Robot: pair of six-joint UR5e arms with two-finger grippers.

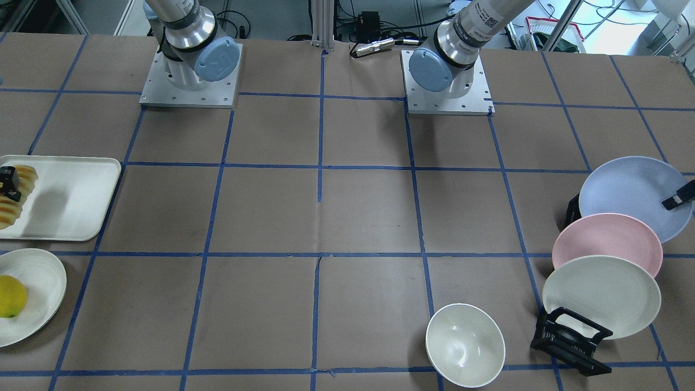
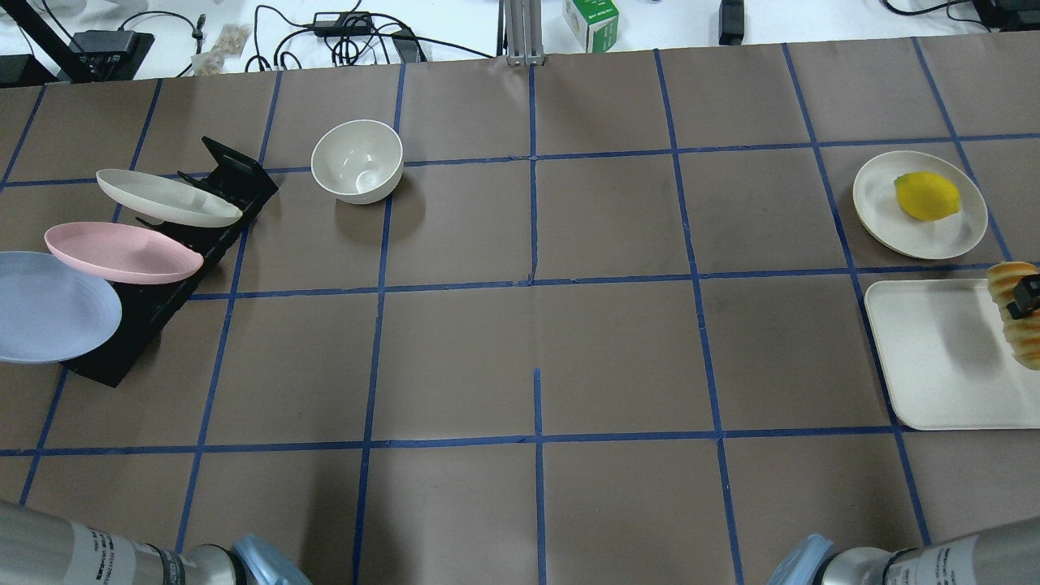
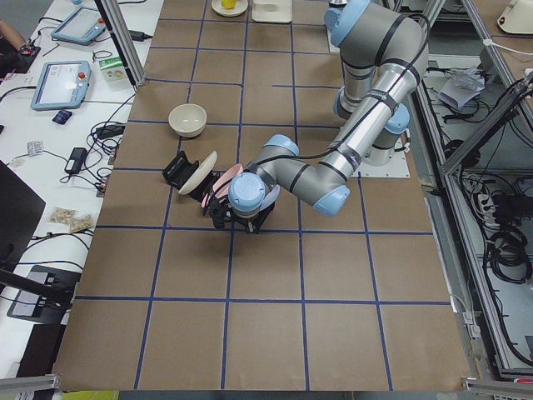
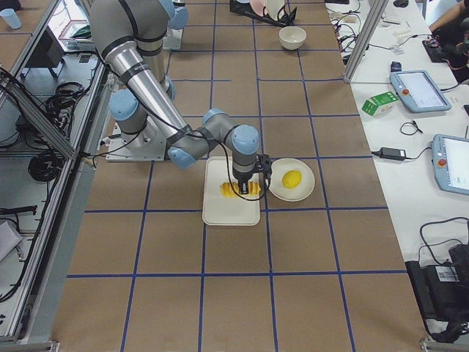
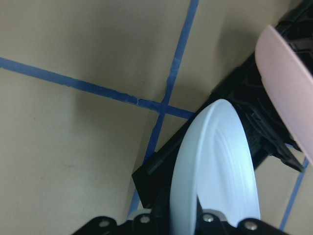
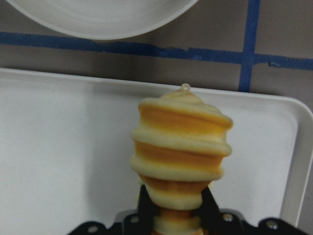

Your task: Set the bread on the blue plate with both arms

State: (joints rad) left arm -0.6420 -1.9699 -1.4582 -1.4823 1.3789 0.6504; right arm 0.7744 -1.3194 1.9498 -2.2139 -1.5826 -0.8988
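So the right gripper (image 6: 177, 209) is clamped shut on the bread (image 6: 180, 147), which pokes out ahead of it over the tray (image 6: 63, 147). The left gripper (image 5: 183, 219) is pinched onto the rim of the blue plate (image 5: 215, 166), which leans in the rack (image 5: 234, 98), pink plate (image 5: 286, 83) just beside it.
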